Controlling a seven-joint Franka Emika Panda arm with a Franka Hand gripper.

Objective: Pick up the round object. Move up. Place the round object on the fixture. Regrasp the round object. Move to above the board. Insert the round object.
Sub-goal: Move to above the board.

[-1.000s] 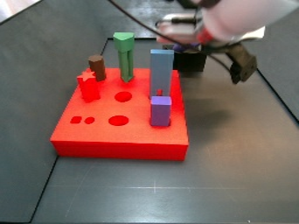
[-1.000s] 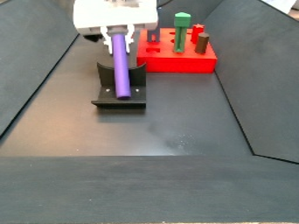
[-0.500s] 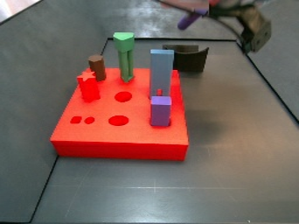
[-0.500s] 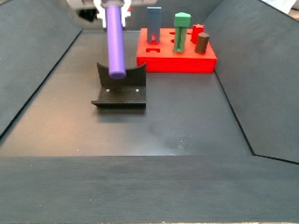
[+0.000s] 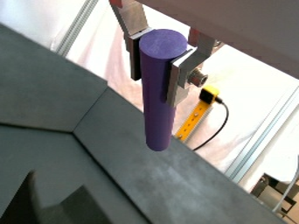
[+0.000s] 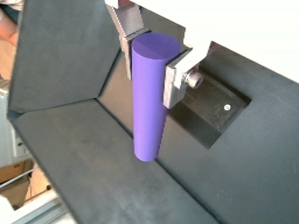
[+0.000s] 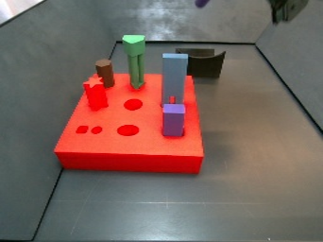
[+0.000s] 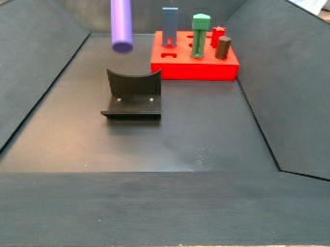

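Gripper (image 5: 163, 50) high above the floor, fingers (image 5: 184, 69) clamped on the round object (image 5: 160, 87), which is held at a tilt. We see in a side view its lower end (image 8: 122, 26) above the fixture (image 8: 133, 96), well clear; the board (image 8: 196, 61) sits farther back, gripper cropped out.

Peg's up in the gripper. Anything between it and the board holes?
Nothing visible blocks it. The gripper holds the purple cylinder peg high above the fixture, clear of it. On the board, the green peg and blue bar stand beside the open round holes.
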